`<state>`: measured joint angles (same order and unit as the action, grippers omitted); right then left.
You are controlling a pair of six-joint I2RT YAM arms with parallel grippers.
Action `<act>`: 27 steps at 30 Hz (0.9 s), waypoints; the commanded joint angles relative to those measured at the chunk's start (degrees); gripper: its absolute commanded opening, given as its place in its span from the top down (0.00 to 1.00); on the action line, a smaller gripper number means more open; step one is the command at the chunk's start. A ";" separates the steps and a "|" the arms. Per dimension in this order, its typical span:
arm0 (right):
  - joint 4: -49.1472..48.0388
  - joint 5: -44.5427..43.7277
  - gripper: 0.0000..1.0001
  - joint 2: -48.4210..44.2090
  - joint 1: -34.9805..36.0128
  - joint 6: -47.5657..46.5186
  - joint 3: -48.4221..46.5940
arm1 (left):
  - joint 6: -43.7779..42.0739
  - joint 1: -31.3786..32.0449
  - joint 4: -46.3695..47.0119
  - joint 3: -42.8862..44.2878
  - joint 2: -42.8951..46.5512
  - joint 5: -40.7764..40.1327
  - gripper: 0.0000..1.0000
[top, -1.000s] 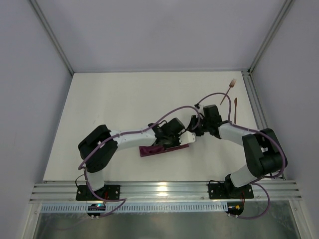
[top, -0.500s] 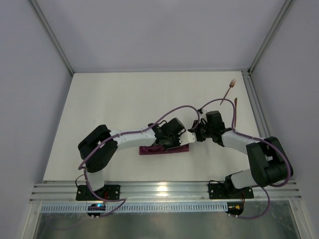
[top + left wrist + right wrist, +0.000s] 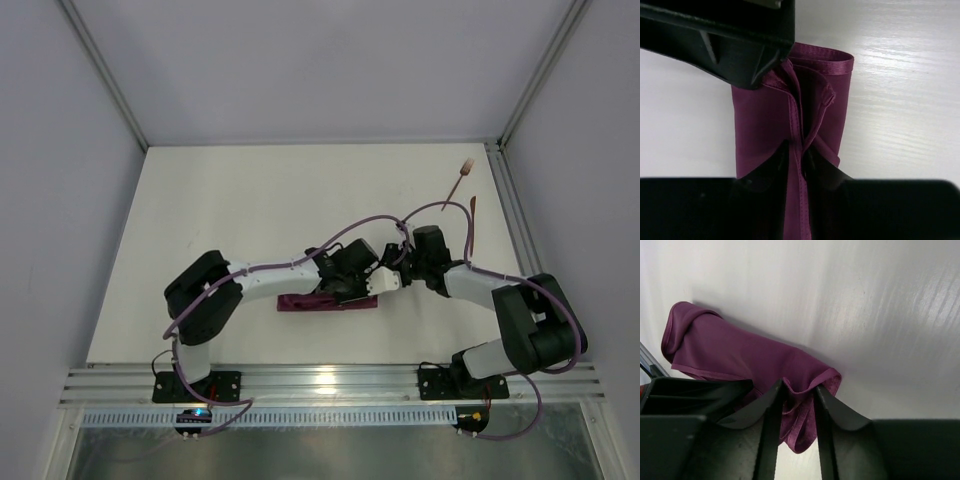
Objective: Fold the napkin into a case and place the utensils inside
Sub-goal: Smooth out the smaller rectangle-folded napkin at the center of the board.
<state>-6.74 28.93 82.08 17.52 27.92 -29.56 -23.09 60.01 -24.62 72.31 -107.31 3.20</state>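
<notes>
The plum-purple napkin [image 3: 300,302] lies folded as a narrow strip near the table's front middle. My left gripper [image 3: 352,290] is down on the strip's right half, and in the left wrist view [image 3: 799,150] its jaws stand slightly apart, open, around a raised ridge of the napkin [image 3: 760,115]. My right gripper [image 3: 383,285] meets the strip's right end. Its jaws [image 3: 799,390] are open, with a slack bunch of napkin [image 3: 740,352] between them. The copper-brown fork [image 3: 459,180] and knife [image 3: 471,222] lie at the far right, away from both grippers.
A metal frame rail [image 3: 505,200] runs along the table's right edge just beyond the utensils. Purple cables [image 3: 350,225] arc over both arms. The two arms nearly touch above the strip's right end.
Both grippers have parted their jaws from a tight pinch on the cloth. The right gripper has moved slightly toward the front; the strip now lies flatter.
</notes>
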 commanded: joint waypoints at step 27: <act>11.65 7.04 0.48 4.21 5.68 -32.86 -16.04 | -11.19 0.46 2.56 -13.25 10.45 8.75 1.00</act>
<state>4.54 37.98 83.35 20.73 -2.31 -41.30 -32.49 60.27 -23.90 59.48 -99.37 10.94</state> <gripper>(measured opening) 0.519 0.004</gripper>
